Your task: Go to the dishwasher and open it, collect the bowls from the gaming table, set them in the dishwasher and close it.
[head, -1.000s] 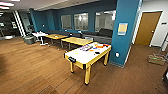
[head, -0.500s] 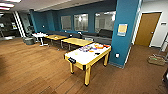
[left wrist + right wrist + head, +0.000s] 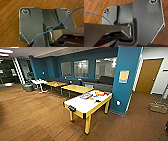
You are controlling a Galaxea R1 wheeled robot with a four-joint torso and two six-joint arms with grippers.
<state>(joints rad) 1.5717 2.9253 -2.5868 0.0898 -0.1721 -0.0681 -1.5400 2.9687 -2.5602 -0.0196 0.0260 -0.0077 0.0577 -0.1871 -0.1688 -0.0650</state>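
Note:
The gaming table (image 3: 82, 105), with a glossy white top and yellow legs, stands in the middle of the head view beside a blue pillar. Small things lie at its far end: an orange bowl (image 3: 100, 93), a black bowl (image 3: 98, 100) and a flat purple-blue item (image 3: 86, 95). I cannot make out a lime-yellow bowl for sure. The dishwasher is out of view. Both wrist views look down on the wooden floor past the robot's dark plate and bar.
Two yellow-topped tables (image 3: 75, 88) and a small white table (image 3: 39, 82) stand behind the gaming table along a dark sofa. The blue pillar (image 3: 125, 79) is just right of it. A wooden door (image 3: 147, 75) and a basket (image 3: 158, 107) are at the right.
The whole head view has shifted very slightly, so the camera has moved a little. Nothing in the room has moved.

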